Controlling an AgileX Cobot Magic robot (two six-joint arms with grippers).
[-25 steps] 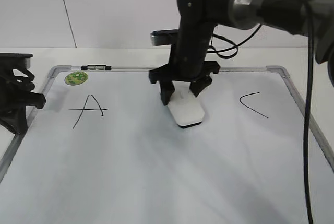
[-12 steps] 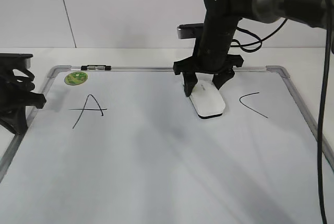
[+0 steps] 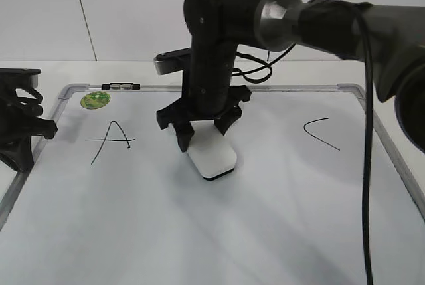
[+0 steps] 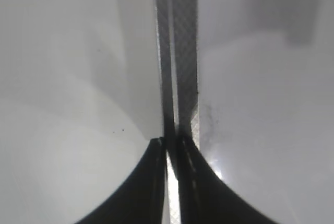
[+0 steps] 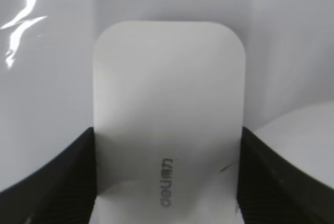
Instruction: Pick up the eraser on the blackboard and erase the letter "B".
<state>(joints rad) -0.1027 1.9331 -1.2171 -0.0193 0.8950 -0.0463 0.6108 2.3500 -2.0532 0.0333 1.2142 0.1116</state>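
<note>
- One eraser (image 3: pixel 212 155) lies flat on the blackboard (image 3: pixel 199 232), between two letters, an "A" (image 3: pixel 113 139) and a "C" (image 3: pixel 321 132).
- The right pincer (image 3: pixel 204 133) clamps the eraser's sides.
- The left pincer (image 4: pixel 171 148), fingers pressed together with nothing between, sits over the board's left frame.
- One green sticker (image 3: pixel 96 99) marks the far left corner.

The white eraser (image 3: pixel 212 155) lies flat on the blackboard (image 3: pixel 219 232), midway between its A and C, no B visible.
</note>
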